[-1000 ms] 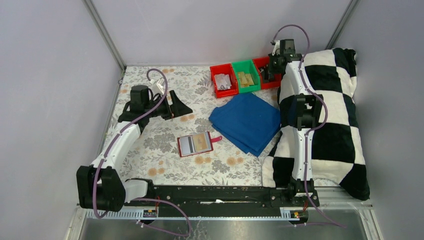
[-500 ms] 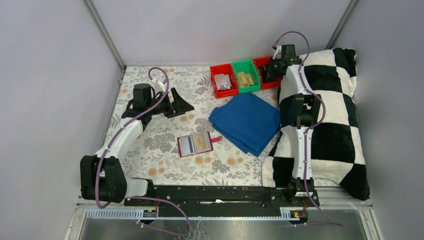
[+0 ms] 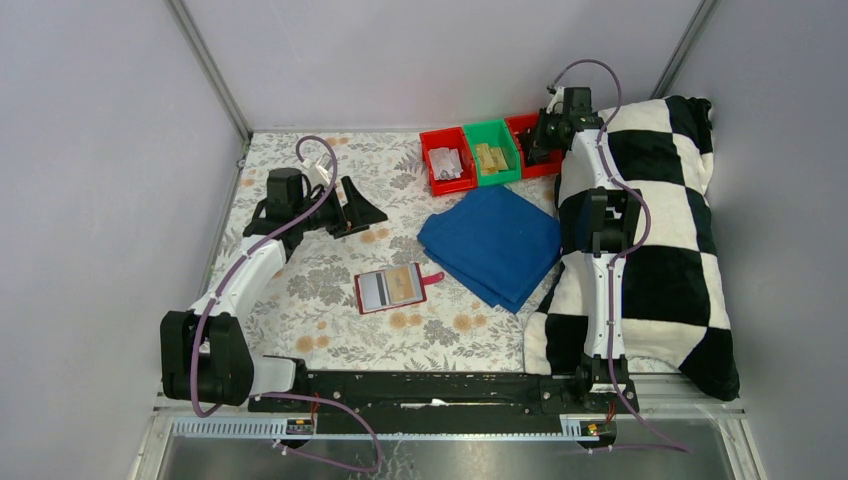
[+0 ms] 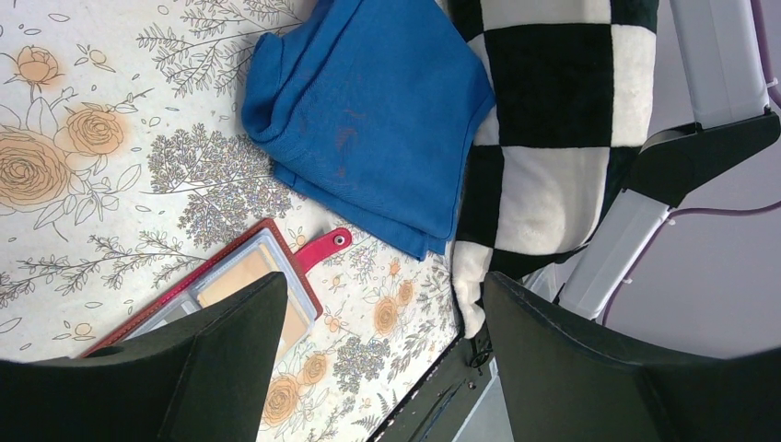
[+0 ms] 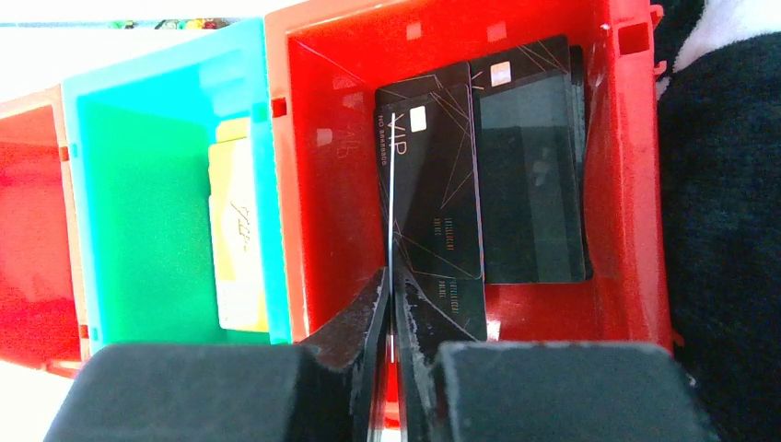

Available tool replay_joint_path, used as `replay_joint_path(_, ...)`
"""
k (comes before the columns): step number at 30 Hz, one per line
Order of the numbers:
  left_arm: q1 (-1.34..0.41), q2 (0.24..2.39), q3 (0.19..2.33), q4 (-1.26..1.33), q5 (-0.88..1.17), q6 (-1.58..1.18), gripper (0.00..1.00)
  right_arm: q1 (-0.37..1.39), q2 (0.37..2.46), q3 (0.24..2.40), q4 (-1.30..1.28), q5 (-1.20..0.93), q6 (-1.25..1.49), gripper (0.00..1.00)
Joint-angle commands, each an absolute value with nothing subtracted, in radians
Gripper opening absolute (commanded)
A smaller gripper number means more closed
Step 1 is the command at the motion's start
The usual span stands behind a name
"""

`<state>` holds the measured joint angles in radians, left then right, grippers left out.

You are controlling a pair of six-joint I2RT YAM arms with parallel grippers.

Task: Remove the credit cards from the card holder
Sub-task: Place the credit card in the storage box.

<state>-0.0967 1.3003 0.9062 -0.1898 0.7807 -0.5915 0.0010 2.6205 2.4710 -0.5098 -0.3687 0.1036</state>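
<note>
Over the last second the left gripper (image 4: pixel 384 290) drifted slightly right, jaws spread wide near the open card holder (image 3: pixel 391 289) on the table (image 3: pixel 300 290), while the right gripper (image 5: pixel 391 304) edged over the right-hand red bin (image 5: pixel 617 184), pinching a thin card (image 5: pixel 390 203) edge-on. The drop-off seemed in hand: next, release it onto the dark cards (image 5: pixel 530 175) there. The green bin (image 5: pixel 138 184) held a yellow card (image 5: pixel 235 239); the holder kept a tan card (image 3: pixel 404 284) and a pale card (image 3: pixel 375 291)

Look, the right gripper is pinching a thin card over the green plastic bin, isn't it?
Not quite. The right gripper is pinching the thin card, seen edge-on, over the red plastic bin that holds dark cards, not the green plastic bin beside it. The right wrist view shows this.
</note>
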Motion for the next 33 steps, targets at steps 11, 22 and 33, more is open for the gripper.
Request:
replay_joint_path(11, -0.097, 1.261, 0.940, -0.250, 0.732, -0.551, 0.82, 0.006, 2.553, 2.430, -0.354, -0.310, 0.130, 0.52)
replay_joint_path(22, -0.100, 1.208, 0.926, -0.282, 0.681, -0.530, 0.86, 0.010, 2.206, 2.197, -0.200, -0.272, 0.122, 0.56)
replay_joint_path(33, -0.091, 1.111, 0.902, -0.349, 0.608, -0.483, 0.94, 0.277, 2.013, 2.181, -0.349, -0.214, 0.103, 0.57)
